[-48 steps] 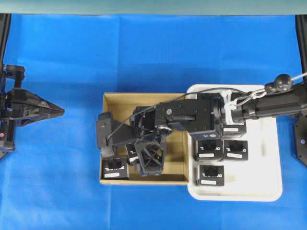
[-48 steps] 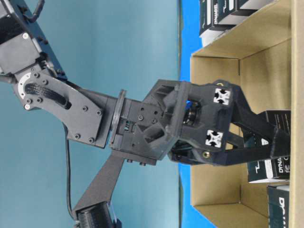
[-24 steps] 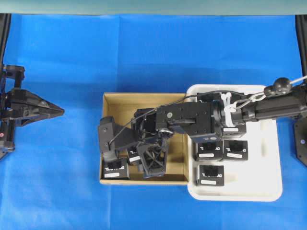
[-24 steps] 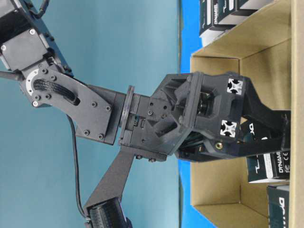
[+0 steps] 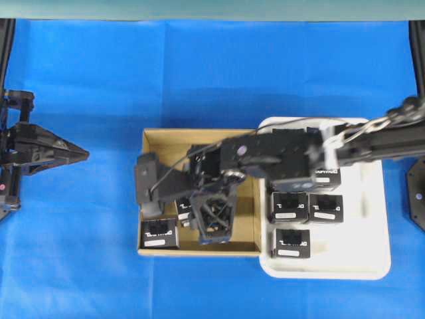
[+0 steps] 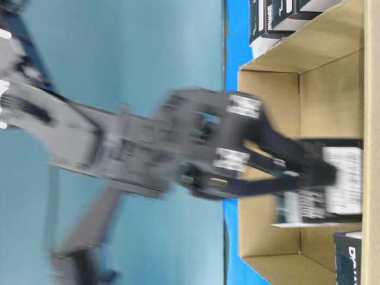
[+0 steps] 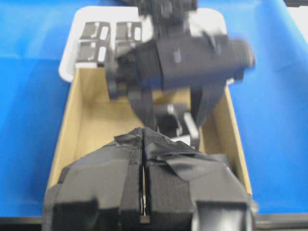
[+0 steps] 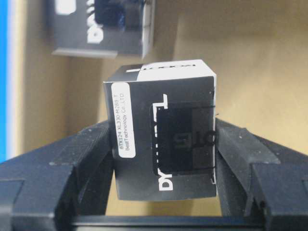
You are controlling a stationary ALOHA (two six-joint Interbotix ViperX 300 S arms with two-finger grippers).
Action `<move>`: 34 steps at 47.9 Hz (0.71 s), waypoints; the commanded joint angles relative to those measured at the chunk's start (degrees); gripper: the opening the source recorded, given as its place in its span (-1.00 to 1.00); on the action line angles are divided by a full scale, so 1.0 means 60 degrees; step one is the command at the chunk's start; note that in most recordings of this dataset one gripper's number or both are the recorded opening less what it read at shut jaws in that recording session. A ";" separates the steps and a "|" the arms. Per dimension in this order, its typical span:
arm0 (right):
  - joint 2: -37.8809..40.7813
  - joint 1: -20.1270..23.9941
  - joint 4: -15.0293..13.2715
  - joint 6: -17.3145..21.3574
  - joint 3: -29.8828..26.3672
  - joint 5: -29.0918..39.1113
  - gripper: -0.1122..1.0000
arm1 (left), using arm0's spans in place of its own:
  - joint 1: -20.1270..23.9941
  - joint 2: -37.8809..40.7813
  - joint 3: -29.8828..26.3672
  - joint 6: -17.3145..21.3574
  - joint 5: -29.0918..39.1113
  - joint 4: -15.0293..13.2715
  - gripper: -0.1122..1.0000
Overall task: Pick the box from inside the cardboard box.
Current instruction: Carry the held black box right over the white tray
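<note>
Above the blue bench (image 5: pixel 99 232), the left tool (image 5: pixel 80 155) is held clenched at the left edge. In the middle, the cardboard box (image 5: pixel 199 136) shows two black boxes: one (image 5: pixel 159 234) in its near-left corner, and one box (image 8: pixel 163 151) grasped by the right tool (image 8: pixel 163 159). Right, a white tray (image 5: pixel 372 259) shows four boxes.

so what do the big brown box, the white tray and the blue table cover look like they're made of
Cardboard box: plain matte brown cardboard, with folded walls and raw edges.
White tray: probably moulded plastic, smooth, with rounded corners and a lip.
Table cover: looks like thin blue cloth or sheet, matte with faint creases; which one is unclear.
</note>
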 commanded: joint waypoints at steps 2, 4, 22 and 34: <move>-0.0806 -0.0176 0.0059 0.0220 -0.0132 0.0352 0.31 | 0.0000 0.0059 -0.0220 -0.0015 -0.0059 0.0015 -0.88; -0.1084 -0.0220 0.0059 0.0278 -0.0117 0.0483 0.31 | 0.0000 0.0059 -0.0220 -0.0015 -0.0029 0.0015 -0.88; -0.3604 -0.0103 0.0059 0.1011 0.0674 0.2373 0.31 | -0.0044 0.0029 -0.0234 0.0000 0.0293 0.0015 -0.88; -0.4775 0.0571 0.0059 0.2051 0.2007 0.2563 0.31 | -0.0044 0.0044 -0.0249 0.0000 0.0293 0.0015 -0.88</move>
